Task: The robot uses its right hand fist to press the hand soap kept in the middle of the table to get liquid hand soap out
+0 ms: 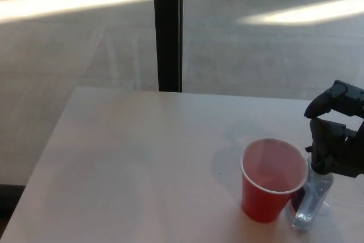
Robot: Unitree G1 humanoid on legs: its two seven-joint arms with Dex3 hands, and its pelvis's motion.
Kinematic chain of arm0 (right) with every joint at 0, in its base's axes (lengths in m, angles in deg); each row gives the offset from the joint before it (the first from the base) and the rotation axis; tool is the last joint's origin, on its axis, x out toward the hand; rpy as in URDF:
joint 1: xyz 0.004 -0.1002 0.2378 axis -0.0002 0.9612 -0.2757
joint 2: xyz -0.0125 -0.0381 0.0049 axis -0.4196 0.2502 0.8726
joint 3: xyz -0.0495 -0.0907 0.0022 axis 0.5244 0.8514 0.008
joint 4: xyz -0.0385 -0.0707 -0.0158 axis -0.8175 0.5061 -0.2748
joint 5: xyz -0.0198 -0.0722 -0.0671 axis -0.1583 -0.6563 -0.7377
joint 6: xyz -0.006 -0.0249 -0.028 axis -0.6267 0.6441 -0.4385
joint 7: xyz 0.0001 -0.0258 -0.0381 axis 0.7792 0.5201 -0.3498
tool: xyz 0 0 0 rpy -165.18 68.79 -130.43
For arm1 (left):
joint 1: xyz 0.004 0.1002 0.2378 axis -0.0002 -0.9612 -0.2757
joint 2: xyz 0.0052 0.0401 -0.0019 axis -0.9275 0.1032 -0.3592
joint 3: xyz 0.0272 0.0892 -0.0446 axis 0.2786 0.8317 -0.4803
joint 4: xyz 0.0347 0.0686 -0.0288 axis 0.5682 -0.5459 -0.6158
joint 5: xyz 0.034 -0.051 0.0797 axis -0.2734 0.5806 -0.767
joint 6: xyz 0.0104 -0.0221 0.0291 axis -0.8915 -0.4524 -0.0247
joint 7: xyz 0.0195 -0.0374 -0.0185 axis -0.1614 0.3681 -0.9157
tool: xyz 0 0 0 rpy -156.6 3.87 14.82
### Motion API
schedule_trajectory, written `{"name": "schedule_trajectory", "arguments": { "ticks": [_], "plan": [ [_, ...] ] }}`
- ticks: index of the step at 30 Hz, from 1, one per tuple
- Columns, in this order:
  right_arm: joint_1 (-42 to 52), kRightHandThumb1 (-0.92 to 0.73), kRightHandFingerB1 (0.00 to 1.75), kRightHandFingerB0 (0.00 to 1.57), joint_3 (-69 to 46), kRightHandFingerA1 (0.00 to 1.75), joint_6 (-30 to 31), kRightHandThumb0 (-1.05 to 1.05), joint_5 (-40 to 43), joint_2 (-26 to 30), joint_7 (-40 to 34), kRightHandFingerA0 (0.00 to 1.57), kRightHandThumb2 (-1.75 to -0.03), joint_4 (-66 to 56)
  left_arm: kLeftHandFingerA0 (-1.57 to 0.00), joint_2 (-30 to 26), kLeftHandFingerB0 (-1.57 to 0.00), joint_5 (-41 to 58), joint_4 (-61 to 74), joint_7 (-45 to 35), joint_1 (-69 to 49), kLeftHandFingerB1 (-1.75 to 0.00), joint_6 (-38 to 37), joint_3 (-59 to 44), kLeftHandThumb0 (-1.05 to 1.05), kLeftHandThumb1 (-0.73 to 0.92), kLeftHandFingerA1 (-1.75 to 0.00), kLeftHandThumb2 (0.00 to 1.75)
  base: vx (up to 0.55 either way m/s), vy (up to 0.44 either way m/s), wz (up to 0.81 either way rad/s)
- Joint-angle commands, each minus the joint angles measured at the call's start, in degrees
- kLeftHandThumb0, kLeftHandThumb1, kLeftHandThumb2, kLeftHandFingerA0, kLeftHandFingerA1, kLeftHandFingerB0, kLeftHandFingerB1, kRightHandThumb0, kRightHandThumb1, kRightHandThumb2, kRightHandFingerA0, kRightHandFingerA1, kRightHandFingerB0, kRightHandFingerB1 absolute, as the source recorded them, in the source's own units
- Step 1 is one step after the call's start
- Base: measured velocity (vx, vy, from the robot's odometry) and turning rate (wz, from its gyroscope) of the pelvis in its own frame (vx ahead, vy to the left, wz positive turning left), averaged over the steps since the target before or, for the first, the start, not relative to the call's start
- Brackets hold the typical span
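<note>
Hand [335, 138], black and angular, fingers curled shut, rests atop clear plastic soap bottle [311, 197] beside glossy red cup [272, 179].

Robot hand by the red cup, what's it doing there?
The robot's right hand is over a clear soap bottle that stands on the table, right beside a red cup. The hand sits at the bottle's black pump top, as if to push it down for soap. The pictures don't show any soap coming out, and I can't tell how the fingers are set. The cup is upright, with its open mouth next to the pump. The robot's other hand isn't in the picture.
</note>
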Motion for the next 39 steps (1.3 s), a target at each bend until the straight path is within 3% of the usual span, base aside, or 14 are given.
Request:
{"name": "schedule_trajectory", "arguments": {
  "ticks": [1,6,8,11,12,18,24,28,31,39],
  "plan": [
    [5.41,-0.51,1.52,0.8,2.83,1.75,6.78,-0.19,-2.7,0.12,0.75,1.02,-1.29,5.26,-0.74,-0.98,-0.48,0.27,0.23,1.11,0.35,-0.79,0.41,-0.2,-0.25,0.52,-0.94,0.94,0.0,0.0,0.0],
    [5.79,-0.51,1.57,0.76,2.94,1.75,6.54,-0.19,-2.68,-0.07,0.59,1.01,-1.28,5.55,-0.73,-1.19,-0.54,-0.05,0.22,0.72,0.22,-0.8,0.1,0.38,-0.26,0.53,-0.9,0.94,0.0,0.0,0.0],
    [5.85,-0.51,1.57,0.76,2.78,1.75,6.74,-0.19,-2.56,-0.12,0.36,1.02,-1.28,5.71,-0.75,-1.18,-0.54,-0.12,0.4,0.83,0.15,-0.77,0.06,0.49,-0.27,0.48,-0.9,1.01,0.0,0.0,0.0],
    [5.85,-0.51,1.56,0.78,2.51,1.75,6.57,-0.19,-2.46,-0.24,0.18,1.03,-1.28,6.08,-0.75,-1.32,-0.53,-0.37,0.57,0.62,-0.02,-0.77,-0.02,0.85,-0.27,0.48,-0.89,1.01,0.0,0.0,0.0],
    [5.34,-0.5,1.55,0.78,2.27,1.75,6.63,-0.2,-2.35,-0.3,0.0,1.03,-1.3,6.24,-0.69,-1.38,-0.47,-0.26,0.49,0.57,0.63,-0.75,0.41,0.81,-0.27,0.52,-0.87,0.95,0.0,0.0,0.0],
    [5.58,-0.48,1.6,0.78,1.56,1.75,5.91,-0.2,-1.88,-0.3,0.26,1.04,-1.35,7.33,-0.73,-1.43,-0.5,-0.46,0.06,1.02,1.08,-0.75,0.59,1.16,-0.27,0.51,-0.87,0.98,0.0,0.0,0.0],
    [5.89,-0.55,1.53,0.81,0.36,1.75,7.03,-0.21,-0.72,-0.88,-0.71,1.03,-1.21,8.19,-0.75,-1.61,-0.55,-0.38,-0.91,0.57,1.71,-0.77,-0.43,1.2,-0.29,0.51,-0.88,0.98,0.0,0.0,0.0],
    [6.44,-0.48,1.54,0.8,0.9,1.75,6.59,-0.21,-1.19,-0.61,-0.2,1.04,-1.29,8.91,-0.73,-1.59,-0.54,-0.11,-0.17,0.6,1.62,-0.78,0.06,1.0,-0.29,0.51,-0.88,0.98,0.0,0.0,0.0],
    [7.19,-0.5,1.67,0.73,1.23,1.75,5.75,-0.21,-1.49,-0.54,0.4,1.02,-1.27,10.02,-0.74,-1.6,-0.5,-0.19,-0.22,0.8,1.86,-0.77,0.09,1.04,-0.28,0.54,-0.9,0.93,0.0,0.0,0.0],
    [7.92,-0.57,1.57,0.8,2.4,1.75,6.14,-0.23,-2.05,0.28,0.74,1.05,-1.21,10.74,-0.75,-1.57,-0.52,0.16,-0.16,0.77,1.98,-0.77,0.15,0.75,-0.28,0.51,-0.9,0.99,0.0,0.0,0.0]
  ]
}}
